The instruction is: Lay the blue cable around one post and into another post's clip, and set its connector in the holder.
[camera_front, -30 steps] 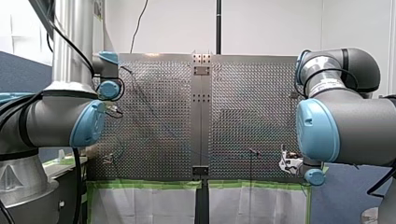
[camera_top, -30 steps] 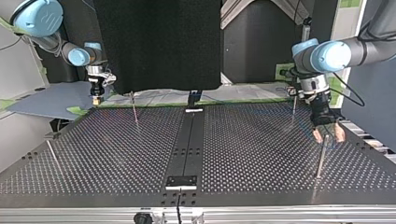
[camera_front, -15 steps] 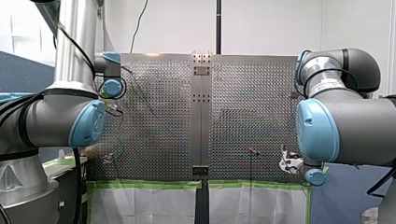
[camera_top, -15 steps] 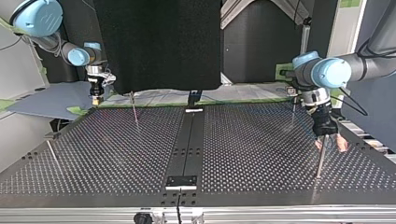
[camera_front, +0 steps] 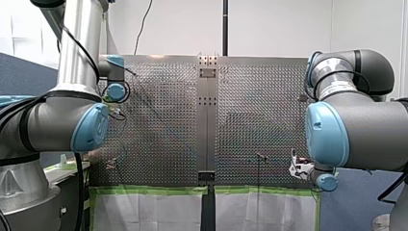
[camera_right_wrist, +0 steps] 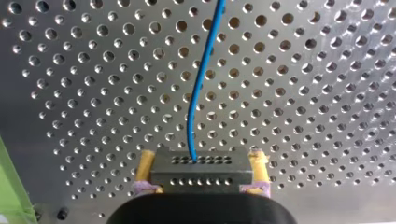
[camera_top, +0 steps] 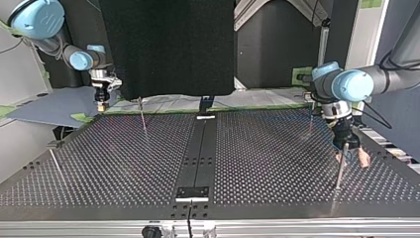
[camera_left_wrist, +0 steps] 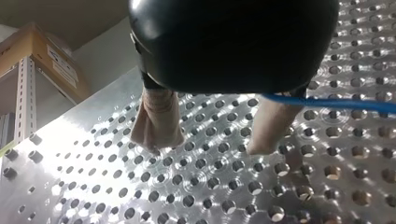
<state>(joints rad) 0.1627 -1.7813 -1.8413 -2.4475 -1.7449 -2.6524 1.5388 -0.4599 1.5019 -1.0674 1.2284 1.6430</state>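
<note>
In the right wrist view my right gripper (camera_right_wrist: 201,184) is shut on a grey block connector (camera_right_wrist: 201,169), held between its yellow pads. The blue cable (camera_right_wrist: 198,88) runs from the connector ahead over the perforated table. In the top view that gripper (camera_top: 102,105) hangs at the far left edge of the table. My left gripper (camera_top: 352,157) is open at the top view's right, its beige pads behind a thin post (camera_top: 340,171). In the left wrist view the blue cable (camera_left_wrist: 336,103) passes beside one beige finger (camera_left_wrist: 273,123), and nothing is held in the open left gripper (camera_left_wrist: 212,140).
More thin posts stand on the table, at the top view's far left (camera_top: 142,115), far right (camera_top: 310,119) and near left (camera_top: 54,162). A dark strip (camera_top: 198,153) runs down the table's middle, with a small black plate (camera_top: 193,193) near the front edge.
In the top view my left gripper has come nearer and lower, still beside the right post. My right gripper has stayed where it was.
</note>
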